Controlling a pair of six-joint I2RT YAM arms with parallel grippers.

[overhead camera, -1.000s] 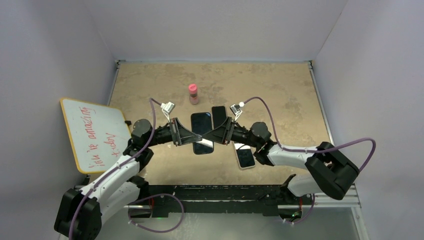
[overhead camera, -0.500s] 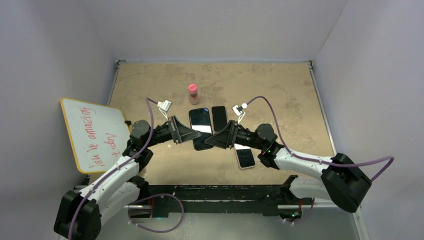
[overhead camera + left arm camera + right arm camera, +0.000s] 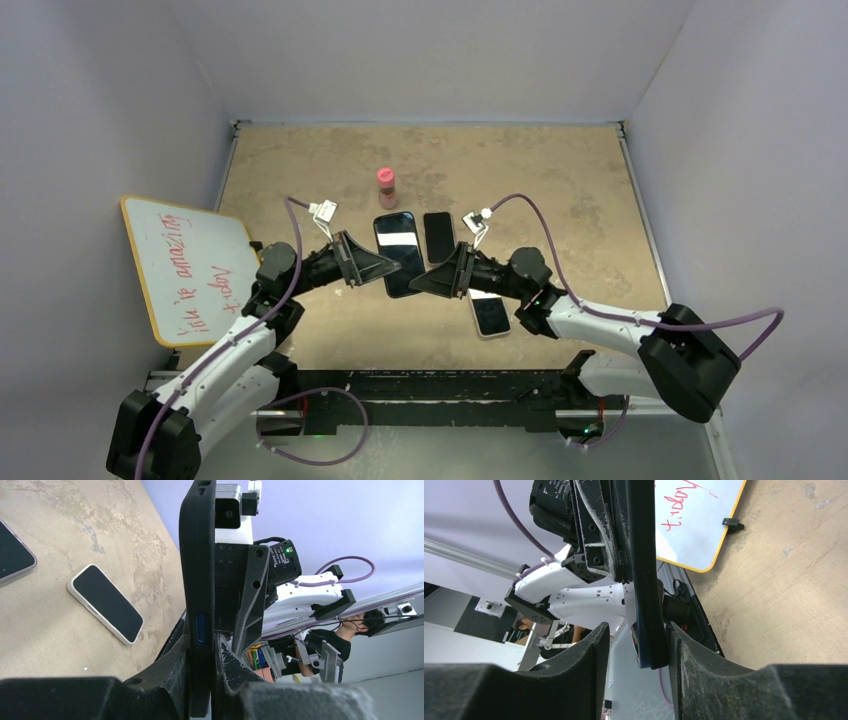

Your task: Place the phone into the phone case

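The left gripper (image 3: 383, 270) is clamped tight on the case (image 3: 197, 580), which the left wrist view shows edge-on: a black rim with a blue side button, pinched between the two fingers (image 3: 175, 675). From above, the case sits just in front of the pink bottle (image 3: 386, 187), raised off the table (image 3: 560, 200), with the glossy screen of the phone (image 3: 398, 250) facing up inside it. Whether the phone is fully seated cannot be told.

The right gripper (image 3: 428, 281) meets the case at the end farthest from the bottle. Its jaws stand partly apart and straddle that end. In the right wrist view one finger (image 3: 694, 675) lies against the slab, and the other finger (image 3: 584, 680) is clear of it with a gap between them, so it has no firm hold.

A dark phone (image 3: 438, 236) lies flat on the table, just right of the bottle and a little nearer the arms. A white phone (image 3: 490, 314) lies farther from the bottle on the same side, beside the right arm. A whiteboard (image 3: 185, 265) with red writing leans well to the left of the bottle, off the table's edge.
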